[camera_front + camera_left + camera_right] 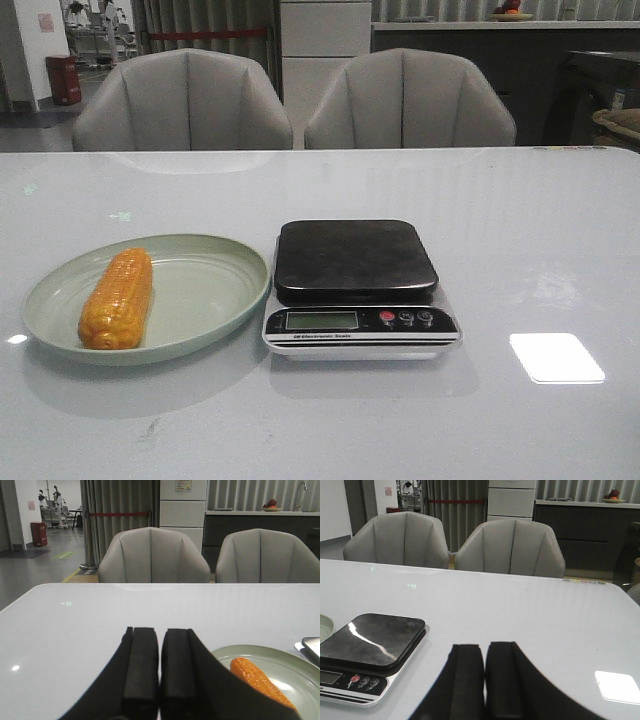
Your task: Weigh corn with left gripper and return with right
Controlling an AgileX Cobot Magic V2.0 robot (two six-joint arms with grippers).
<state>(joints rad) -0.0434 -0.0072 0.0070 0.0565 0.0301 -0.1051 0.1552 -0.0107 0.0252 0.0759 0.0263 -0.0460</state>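
Note:
The orange-yellow corn (118, 297) lies on a pale green oval plate (215, 290) at the front left of the table; it also shows in the left wrist view (260, 681), to one side of my left gripper. A kitchen scale (357, 288) with a dark bare platform stands just right of the plate; it also shows in the right wrist view (367, 650). My left gripper (160, 632) is part open and empty, short of the plate. My right gripper (484, 648) is part open and empty, beside the scale. Neither gripper shows in the front view.
The white glossy table (520, 230) carries only the plate and the scale. Two grey chairs (185, 100) stand behind its far edge. A bright light reflection (556, 357) lies on the table at the front right.

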